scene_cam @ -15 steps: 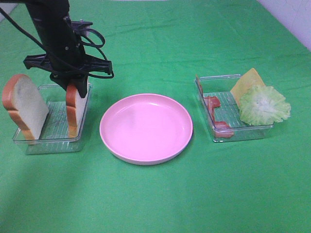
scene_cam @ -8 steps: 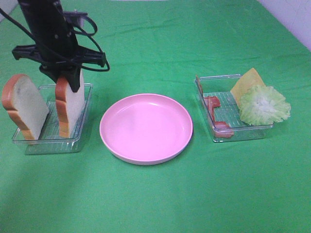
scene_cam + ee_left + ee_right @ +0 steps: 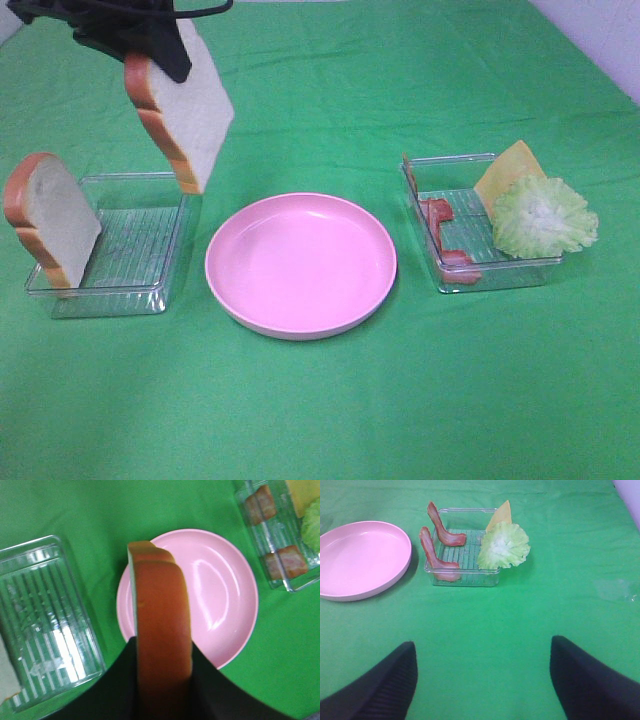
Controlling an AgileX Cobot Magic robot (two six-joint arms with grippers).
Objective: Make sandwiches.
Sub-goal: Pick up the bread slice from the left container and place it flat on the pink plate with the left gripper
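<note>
My left hand (image 3: 168, 55) clenches a bread slice (image 3: 190, 115); my right hand (image 3: 482, 642) is spread open. The slice has risen out of its tray (image 3: 100, 295).

Two bread slices (image 3: 185, 110) (image 3: 55, 215), two bacon strips (image 3: 442, 530) (image 3: 432, 555), two trays (image 3: 135, 245) (image 3: 500, 272), one plate (image 3: 300, 265), lettuce (image 3: 543, 215), cheese (image 3: 510, 170)

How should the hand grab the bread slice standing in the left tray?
Pinch the bread slice at its rounded top, across the flat faces, coming from above: it stands on edge at the tray's left end, its top well above the rim.
</note>
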